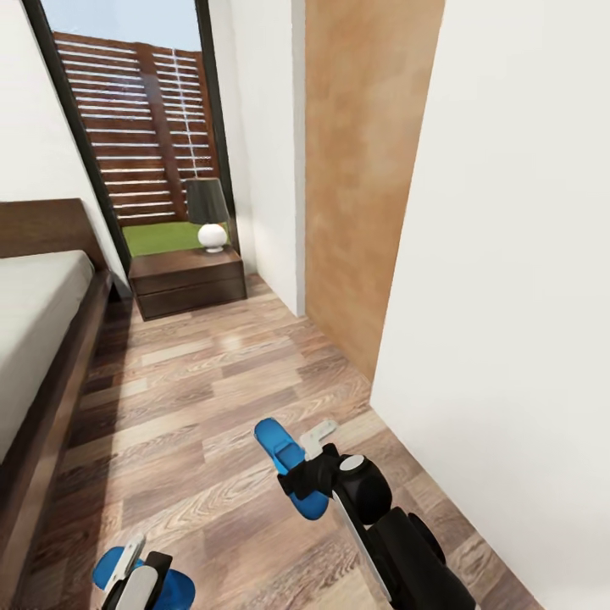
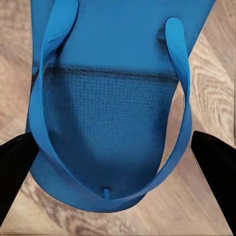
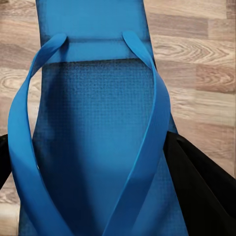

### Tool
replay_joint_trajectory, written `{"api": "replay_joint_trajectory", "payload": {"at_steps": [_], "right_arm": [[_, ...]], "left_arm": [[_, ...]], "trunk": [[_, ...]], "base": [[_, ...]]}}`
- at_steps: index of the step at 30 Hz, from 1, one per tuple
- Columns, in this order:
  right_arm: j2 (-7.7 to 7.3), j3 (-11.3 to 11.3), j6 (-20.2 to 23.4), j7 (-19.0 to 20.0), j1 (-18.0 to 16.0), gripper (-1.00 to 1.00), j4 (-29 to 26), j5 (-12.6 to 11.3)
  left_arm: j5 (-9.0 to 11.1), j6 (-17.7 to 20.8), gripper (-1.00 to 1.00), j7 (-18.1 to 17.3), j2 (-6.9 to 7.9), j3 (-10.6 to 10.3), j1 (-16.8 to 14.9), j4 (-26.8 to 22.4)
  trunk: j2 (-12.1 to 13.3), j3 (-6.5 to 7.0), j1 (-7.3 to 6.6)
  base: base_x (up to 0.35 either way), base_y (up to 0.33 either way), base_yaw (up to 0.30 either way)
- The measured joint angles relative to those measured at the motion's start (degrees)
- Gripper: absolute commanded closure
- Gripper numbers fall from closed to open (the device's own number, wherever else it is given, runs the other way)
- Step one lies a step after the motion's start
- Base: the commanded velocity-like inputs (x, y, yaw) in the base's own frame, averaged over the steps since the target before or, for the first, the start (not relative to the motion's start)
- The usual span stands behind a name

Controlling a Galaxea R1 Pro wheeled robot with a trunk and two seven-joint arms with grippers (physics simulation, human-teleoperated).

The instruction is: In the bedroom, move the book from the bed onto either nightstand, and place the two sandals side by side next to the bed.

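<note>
Each of my grippers holds one of the two blue sandals above the wood floor of the bedroom. My right gripper (image 1: 303, 479) is shut on a sandal (image 1: 284, 457) whose heel points toward the window. A black finger (image 3: 196, 182) presses that sandal's (image 3: 98, 147) edge. At the head view's lower left, my left gripper (image 1: 135, 585) is shut on the other sandal (image 1: 169, 589). Its sole (image 2: 108, 123) sits between the black fingers (image 2: 14, 172). The bed (image 1: 34, 339) runs along the left. A dark nightstand (image 1: 186, 284) stands by the window. The book is out of view.
A lamp (image 1: 207, 212) with a dark shade and white round base stands on the nightstand. A brown wall panel (image 1: 364, 169) and a white wall (image 1: 508, 296) close the right side. Wood floor (image 1: 195, 381) stretches between bed and wall.
</note>
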Motion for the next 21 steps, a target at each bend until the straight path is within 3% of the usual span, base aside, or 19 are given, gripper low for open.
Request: {"api": "replay_joint_trajectory", "payload": {"at_steps": [4,8,9,10,11,15,21], "right_arm": [[-0.04,0.0,0.0,0.0,0.0,1.0,-0.2,0.0],[-0.07,0.1,0.0,0.0,0.0,1.0,-0.4,-0.2],[-0.14,0.1,0.0,0.0,0.0,1.0,-0.7,-0.3],[-0.15,0.1,0.1,0.1,0.0,1.0,-0.7,-0.3],[-0.19,0.1,0.1,0.3,0.1,1.0,-2.3,-0.5],[-0.24,0.1,0.1,0.4,0.3,1.0,-3.6,-0.4],[-0.22,0.1,0.2,0.4,0.5,1.0,-4.3,-0.4]], "left_arm": [[0.5,-2.0,1.0,0.3,-0.27,0.4,0.0,-0.2],[3.3,-2.9,1.0,2.2,-0.17,0.5,0.0,-1.2],[7.5,-3.1,1.0,8.4,-0.1,-0.3,-0.2,-3.9],[8.2,-3.2,1.0,9.7,-0.13,-0.8,-0.2,-4.4],[10.3,-3.3,1.0,14.3,-0.16,-4.3,-1.3,-5.6],[10.0,-3.7,1.0,14.2,0.09,-5.3,-1.8,-5.4],[9.7,-4.1,1.0,10.4,0.19,-5.8,-1.7,-4.2]], "trunk": [[0.0,-0.15,0.01],[0.0,-0.29,0.02],[0.0,-0.33,0.02],[0.0,-0.37,0.02],[0.0,-0.39,0.01],[0.0,-0.55,0.02],[0.0,-0.77,0.0]], "base": [[0.105,-0.123,0.27],[0.039,-0.045,0.27],[0.01,-0.011,0.27],[0.002,-0.002,0.27],[0.001,-0.002,0.27],[0.001,-0.001,0.27],[0.113,-0.086,0.27]]}}
